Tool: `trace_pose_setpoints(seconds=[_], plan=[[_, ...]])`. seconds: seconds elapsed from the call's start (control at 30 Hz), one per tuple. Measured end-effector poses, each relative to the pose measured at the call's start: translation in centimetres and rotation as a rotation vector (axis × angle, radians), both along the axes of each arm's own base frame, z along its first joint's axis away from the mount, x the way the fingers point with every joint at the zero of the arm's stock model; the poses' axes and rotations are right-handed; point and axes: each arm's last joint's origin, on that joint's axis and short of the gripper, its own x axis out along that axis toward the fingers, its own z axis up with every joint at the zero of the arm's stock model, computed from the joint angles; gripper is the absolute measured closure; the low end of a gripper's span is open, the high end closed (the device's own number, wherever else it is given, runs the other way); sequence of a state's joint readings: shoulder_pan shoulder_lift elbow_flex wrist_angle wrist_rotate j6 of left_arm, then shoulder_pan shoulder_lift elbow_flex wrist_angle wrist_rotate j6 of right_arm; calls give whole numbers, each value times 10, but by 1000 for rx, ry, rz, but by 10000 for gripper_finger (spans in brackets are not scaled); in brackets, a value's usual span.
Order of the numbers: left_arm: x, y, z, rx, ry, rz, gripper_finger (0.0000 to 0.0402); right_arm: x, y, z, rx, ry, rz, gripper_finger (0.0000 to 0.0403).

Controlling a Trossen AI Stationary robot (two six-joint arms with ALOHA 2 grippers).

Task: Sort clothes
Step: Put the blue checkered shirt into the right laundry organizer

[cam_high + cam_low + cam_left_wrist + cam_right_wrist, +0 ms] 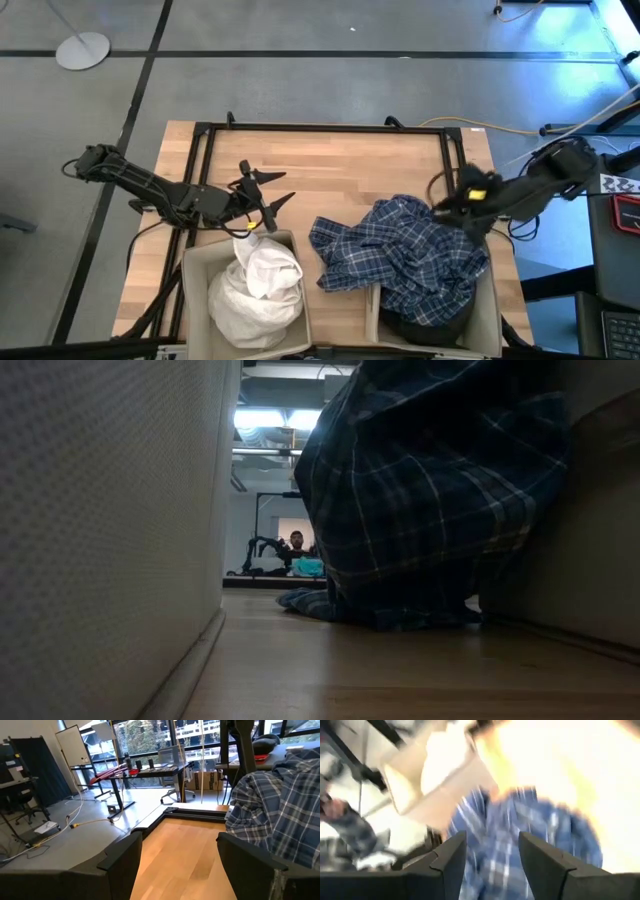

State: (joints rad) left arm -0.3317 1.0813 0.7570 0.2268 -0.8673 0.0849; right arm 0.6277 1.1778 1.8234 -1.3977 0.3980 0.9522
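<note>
From overhead I have the left gripper [268, 196] over bare table [340, 170], just beyond the far edge of the left box [196, 262]. Its jaws are spread and hold nothing; my left wrist view confirms the fingers [122, 857] wide apart with only wood between them.

White garment [258, 288] sits bunched inside the left box, filling most of it.

Plaid shirt [400, 250] is draped over the right box [484, 310], one part spilling left onto the table between the two boxes, the rest heaped on the box's contents. A dark garment [425, 325] shows under the plaid at the box's near edge; I can't tell its colour for sure.

Right gripper [470, 212] is at the plaid's far right edge, high above the box's far corner. In my right wrist view the fingers [451, 857] are apart, blurred blue plaid [520, 855] beyond them; whether they touch the cloth I cannot tell.

Low view: plaid [430, 490] hangs down to the tabletop beside the right box wall [590, 510], left box wall [110, 510] close on the other side. A person [297, 543] sits far off in the room.
</note>
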Motion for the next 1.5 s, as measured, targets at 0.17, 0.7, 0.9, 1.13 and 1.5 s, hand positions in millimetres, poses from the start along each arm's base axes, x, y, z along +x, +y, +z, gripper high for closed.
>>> trace_pose_setpoints(seconds=[0.17,0.7,0.9,1.13,1.5], plan=[[0,0,0,2,2,-1,150,13,4,15,-228,-221,20,219],[0,-1,-1,-8,6,-18,150,122,34,-28,-523,-218,146,202],[1,-1,-1,-12,7,-49,150,147,36,-46,-468,-155,230,117],[1,-1,-1,-7,9,-50,150,163,47,-81,-446,58,322,46],[1,-1,-2,-5,15,-50,150,196,68,-142,-355,333,489,51]])
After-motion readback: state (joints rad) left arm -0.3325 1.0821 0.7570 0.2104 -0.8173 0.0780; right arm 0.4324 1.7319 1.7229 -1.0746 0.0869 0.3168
